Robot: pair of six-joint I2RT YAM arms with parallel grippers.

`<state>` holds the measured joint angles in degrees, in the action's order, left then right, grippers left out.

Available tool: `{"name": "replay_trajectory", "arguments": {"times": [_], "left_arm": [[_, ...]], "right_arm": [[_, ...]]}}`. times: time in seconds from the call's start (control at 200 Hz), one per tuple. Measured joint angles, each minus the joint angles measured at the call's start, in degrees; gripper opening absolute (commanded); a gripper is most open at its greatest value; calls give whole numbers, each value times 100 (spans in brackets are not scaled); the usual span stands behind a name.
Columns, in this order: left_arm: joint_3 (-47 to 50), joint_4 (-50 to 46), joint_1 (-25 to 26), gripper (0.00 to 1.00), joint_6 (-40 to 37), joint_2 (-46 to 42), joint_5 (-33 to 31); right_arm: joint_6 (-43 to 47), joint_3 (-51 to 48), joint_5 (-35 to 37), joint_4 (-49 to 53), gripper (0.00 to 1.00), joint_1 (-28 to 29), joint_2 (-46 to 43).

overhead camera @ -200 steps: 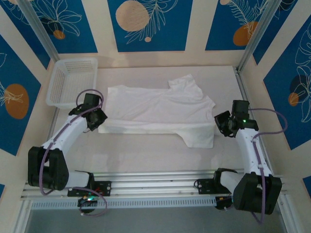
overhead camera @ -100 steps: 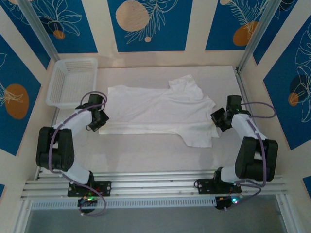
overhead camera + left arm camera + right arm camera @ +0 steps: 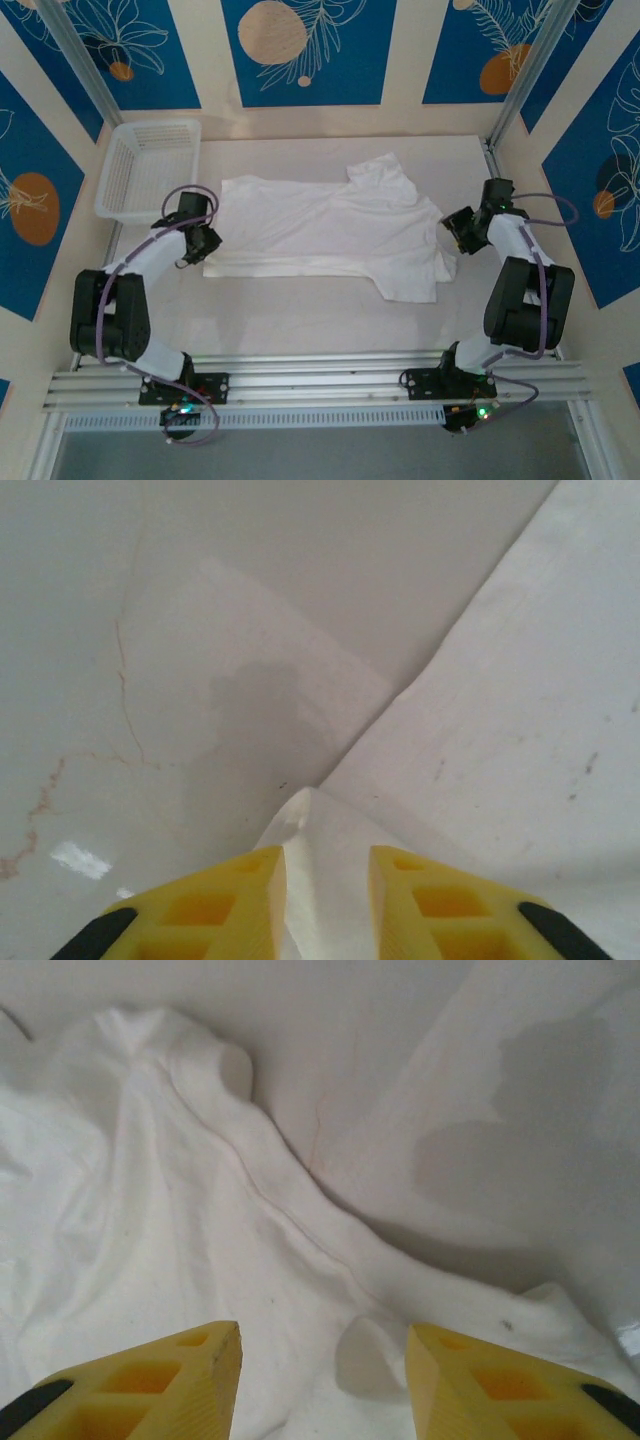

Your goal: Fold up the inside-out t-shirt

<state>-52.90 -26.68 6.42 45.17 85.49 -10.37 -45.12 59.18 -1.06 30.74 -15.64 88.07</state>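
Both claws have parted since a second ago: a release, by the look of it, with the cloth laid down.
The inside-out t-shirt (image 3: 330, 235) lies spread flat just right of the basket (image 3: 158, 125). At the hem nearest the basket the left gripper (image 3: 327, 870) stands parted, a cloth peak between its jaws. At the edge farthest from it the right gripper (image 3: 323, 1345) is spread over wrinkles. Next likely: fresh grips for a fold.

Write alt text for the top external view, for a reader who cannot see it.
A white t-shirt lies spread out on a white table, with the left pincer at its left edge and the right pincer at its right. A white mesh basket sits at the far-left corner.
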Motion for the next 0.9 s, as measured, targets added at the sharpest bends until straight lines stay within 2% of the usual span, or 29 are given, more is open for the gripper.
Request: {"name": "replay_trajectory", "arguments": {"times": [0.165, 0.305, 0.37, 0.445, 0.58, 0.69, 0.8, 0.9], "left_arm": [[13, -57, -2, 45, -133, -570, 304], [87, -44, 175, 49, -487, -1482, 876], [181, 15, 446, 52, -713, -1941, 1198], [341, 105, 841, 55, -977, -2380, 1593], [682, 223, 1436, 57, -1425, -2857, 2236], [791, 203, 1663, 58, -1679, -2896, 2393], [791, 177, 1698, 59, -1821, -2872, 2367], [800, 186, 1707, 60, -1838, -2876, 2310]], "right_arm": [[63, -229, -157, 109, 48, 70, -586], [-151, -1528, -153, 223, 48, 391, -2256], [-264, -2225, -98, 367, 48, 382, -2944], [-328, -2789, -39, 586, 48, 358, -3307], [-286, -3051, -33, 745, 48, 363, -2953], [-236, -2977, -44, 562, 47, 415, -2247], [-195, -2868, 11, 516, 38, 483, -1825], [-212, -2846, 144, 570, 17, 535, -1810]]}}
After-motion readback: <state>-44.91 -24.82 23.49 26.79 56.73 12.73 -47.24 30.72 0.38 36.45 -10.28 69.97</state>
